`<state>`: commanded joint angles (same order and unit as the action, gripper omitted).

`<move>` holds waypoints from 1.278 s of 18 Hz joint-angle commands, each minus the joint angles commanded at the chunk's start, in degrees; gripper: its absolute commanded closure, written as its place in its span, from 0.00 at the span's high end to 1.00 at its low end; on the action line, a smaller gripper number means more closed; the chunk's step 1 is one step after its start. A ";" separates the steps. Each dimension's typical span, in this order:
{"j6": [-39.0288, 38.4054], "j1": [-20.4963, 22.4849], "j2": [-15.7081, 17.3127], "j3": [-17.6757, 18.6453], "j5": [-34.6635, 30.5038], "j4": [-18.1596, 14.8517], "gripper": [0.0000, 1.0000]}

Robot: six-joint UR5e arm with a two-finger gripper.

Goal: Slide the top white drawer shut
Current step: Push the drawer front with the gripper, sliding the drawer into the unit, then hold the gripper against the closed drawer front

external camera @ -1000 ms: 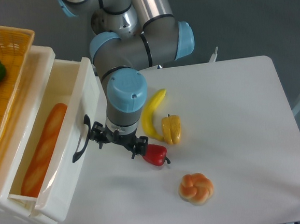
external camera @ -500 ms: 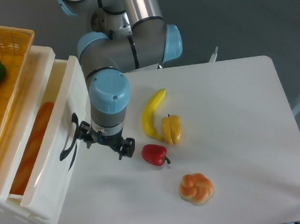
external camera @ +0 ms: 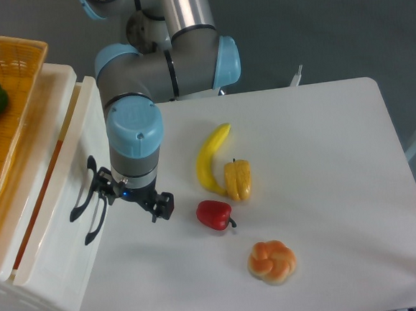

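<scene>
Released, spread-fingered end effector [external camera: 133, 199] braces flat against the front of the long white plastic top drawer [external camera: 63, 232], beside its curved black handle [external camera: 83, 194], pushing rather than grasping.

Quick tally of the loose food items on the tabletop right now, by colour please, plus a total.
Yellow: 2, the banana and the yellow pepper
Red: 1, the red pepper
Orange-tan: 1, the bun
Total: 4
</scene>
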<state>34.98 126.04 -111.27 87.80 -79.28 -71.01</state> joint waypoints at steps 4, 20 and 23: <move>-0.09 -0.18 0.00 0.00 0.17 0.00 1.00; -2.46 -0.62 0.35 0.09 0.62 -0.79 1.00; -2.55 -0.70 0.35 0.09 0.62 -0.79 1.00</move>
<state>32.43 125.33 -110.92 87.89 -78.66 -71.81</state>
